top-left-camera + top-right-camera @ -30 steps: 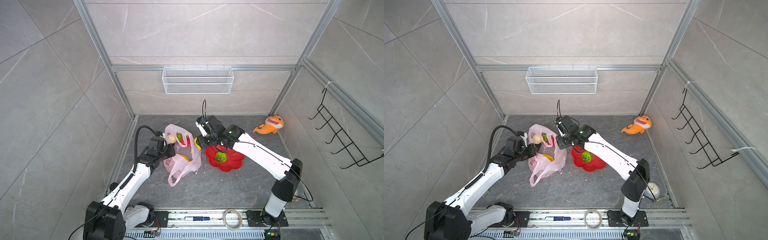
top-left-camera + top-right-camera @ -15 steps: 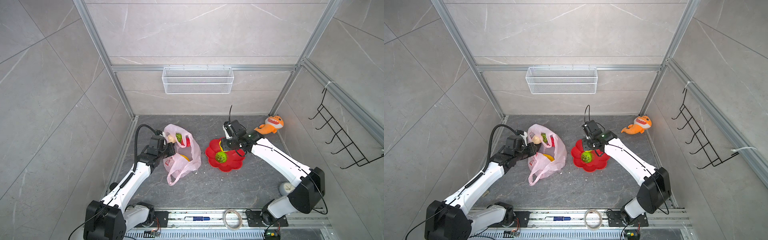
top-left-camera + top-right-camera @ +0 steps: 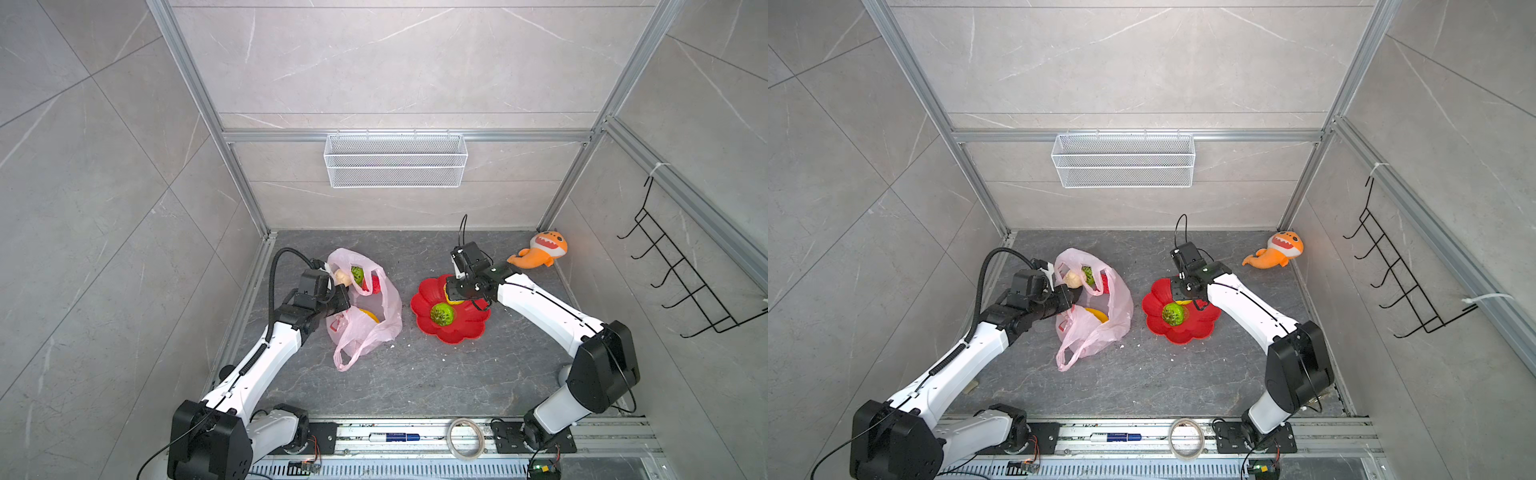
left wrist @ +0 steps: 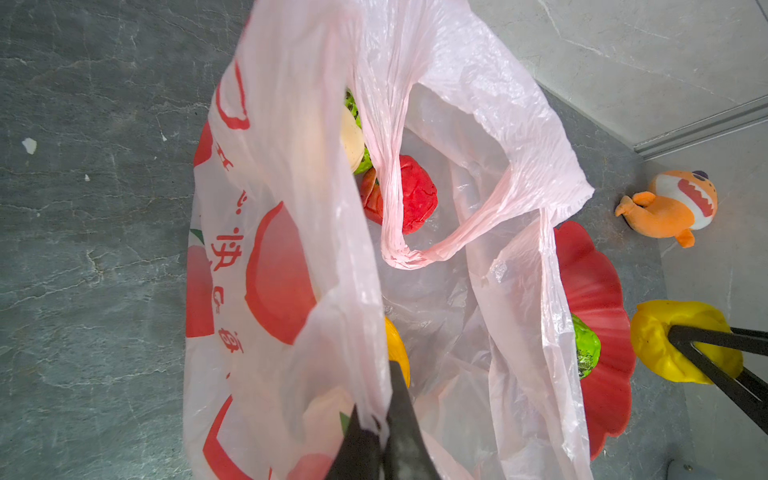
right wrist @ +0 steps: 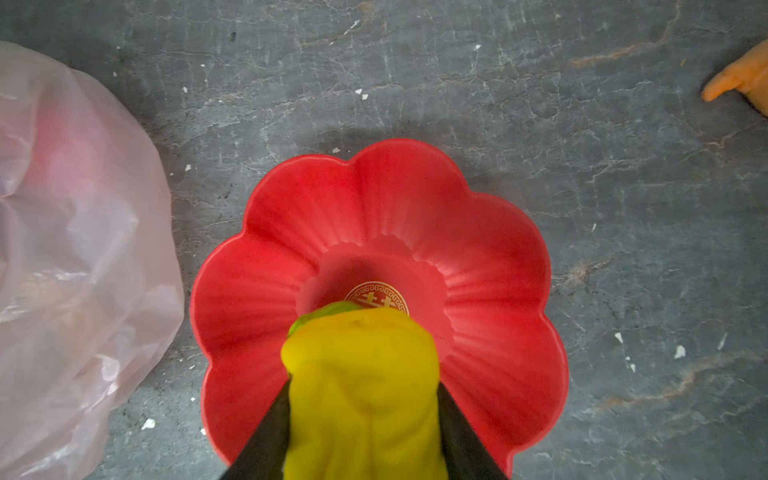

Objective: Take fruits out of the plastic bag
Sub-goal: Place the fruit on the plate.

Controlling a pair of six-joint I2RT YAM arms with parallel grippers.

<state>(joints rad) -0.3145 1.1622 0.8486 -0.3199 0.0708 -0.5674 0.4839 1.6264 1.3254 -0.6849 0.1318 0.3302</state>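
Observation:
The pink plastic bag [image 3: 386, 316] lies open on the floor, and my left gripper [image 4: 380, 415] is shut on its left edge, holding the mouth up. Inside show a lumpy beige fruit [image 3: 341, 276], a bumpy green ball [image 3: 357, 274], a red apple [image 4: 415, 195] and a yellow-orange fruit [image 3: 370, 316]. To the right of the bag stands the red flower-shaped plate [image 3: 457, 336] with a second green ball [image 3: 441, 313] on it. My right gripper [image 5: 361, 386] is shut on a small yellow fruit [image 5: 361, 365] above the plate's far middle part.
An orange plush shark [image 3: 540, 251] lies at the back right corner. A white wire basket [image 3: 395, 160] hangs on the back wall and a black hook rack [image 3: 681, 282] on the right wall. A tape roll [image 3: 465, 432] and a marker [image 3: 395, 436] rest on the front rail.
My right arm has swung right, away from the bag's mouth, and carried the small yellow fruit over the plate. The left arm and the bag have stayed put.

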